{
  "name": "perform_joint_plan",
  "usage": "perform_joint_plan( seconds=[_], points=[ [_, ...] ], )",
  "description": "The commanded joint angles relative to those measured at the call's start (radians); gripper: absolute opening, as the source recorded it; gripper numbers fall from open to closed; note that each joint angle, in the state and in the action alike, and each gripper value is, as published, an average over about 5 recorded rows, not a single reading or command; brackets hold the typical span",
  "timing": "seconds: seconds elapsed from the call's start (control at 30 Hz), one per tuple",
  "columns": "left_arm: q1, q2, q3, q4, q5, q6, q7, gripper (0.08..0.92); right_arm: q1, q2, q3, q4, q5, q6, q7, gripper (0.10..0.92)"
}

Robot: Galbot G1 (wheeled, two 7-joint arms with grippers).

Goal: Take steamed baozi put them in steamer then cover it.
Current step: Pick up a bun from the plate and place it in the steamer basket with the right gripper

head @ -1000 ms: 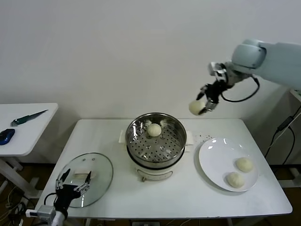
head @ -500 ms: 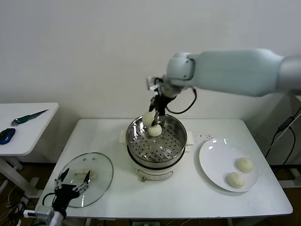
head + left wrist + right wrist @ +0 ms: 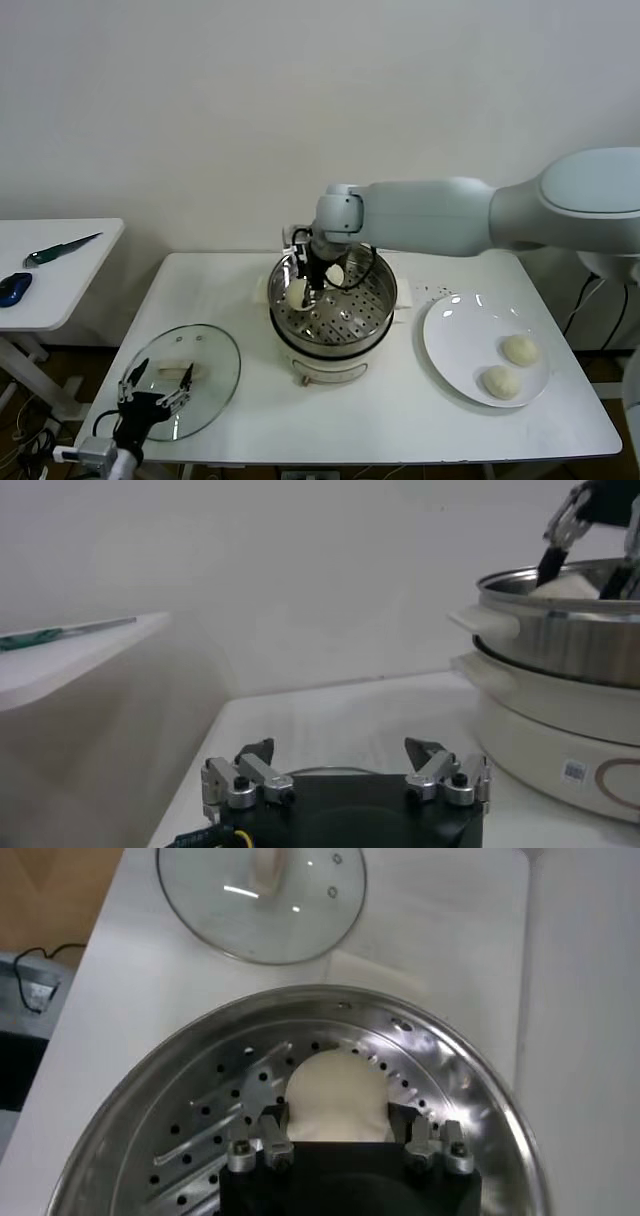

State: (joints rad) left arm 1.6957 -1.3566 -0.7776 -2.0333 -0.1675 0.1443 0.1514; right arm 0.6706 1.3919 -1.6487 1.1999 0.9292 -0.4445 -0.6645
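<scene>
The steel steamer [image 3: 372, 300] sits mid-table on its cream pot base [image 3: 335, 368]. My right gripper [image 3: 306, 284] is lowered inside the basket at its left side and is shut on a baozi [image 3: 296, 291]. In the right wrist view that baozi [image 3: 335, 1091] sits between the fingers just above the perforated bottom [image 3: 215, 1138]. A second baozi [image 3: 336, 273] lies in the basket, partly hidden behind the gripper. Two more baozi [image 3: 519, 349] [image 3: 500, 381] lie on the white plate [image 3: 455, 335]. The glass cover [image 3: 205, 345] lies flat at the table's front left. My left gripper [image 3: 157, 384] hovers open over it.
A side table [image 3: 70, 290] at the far left carries a green-handled knife [image 3: 58, 248] and a blue object [image 3: 12, 288]. The left wrist view shows the steamer [image 3: 560, 640] and the right gripper [image 3: 590, 530] far off. The cover also shows in the right wrist view [image 3: 300, 918].
My right arm carried a baozi from high at the right, over the steamer, and down into the left side of the basket. The left arm has stayed put.
</scene>
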Motion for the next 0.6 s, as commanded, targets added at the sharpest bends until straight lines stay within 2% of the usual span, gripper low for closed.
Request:
perform_joint_plan(
  seconds=[0.03,0.17,0.4,0.6],
  points=[
    [0.0,0.0,-0.001,0.002,0.002,-0.001,0.0,0.823,-0.072,0.032,0.015,-0.055,-0.027,-0.01,0.026,0.662],
    [0.0,-0.002,0.001,0.001,0.002,-0.001,0.0,0.823,-0.058,0.025,0.017,-0.048,-0.029,0.004,0.013,0.677],
    [0.004,-0.002,0.0,-0.004,0.004,-0.001,0.001,0.823,0.043,-0.052,0.006,0.001,-0.045,0.052,-0.039,0.811],
    [0.004,-0.001,-0.001,-0.013,0.006,0.003,0.003,0.823,0.216,-0.275,-0.041,0.069,-0.056,0.157,-0.162,0.822]
  ],
)
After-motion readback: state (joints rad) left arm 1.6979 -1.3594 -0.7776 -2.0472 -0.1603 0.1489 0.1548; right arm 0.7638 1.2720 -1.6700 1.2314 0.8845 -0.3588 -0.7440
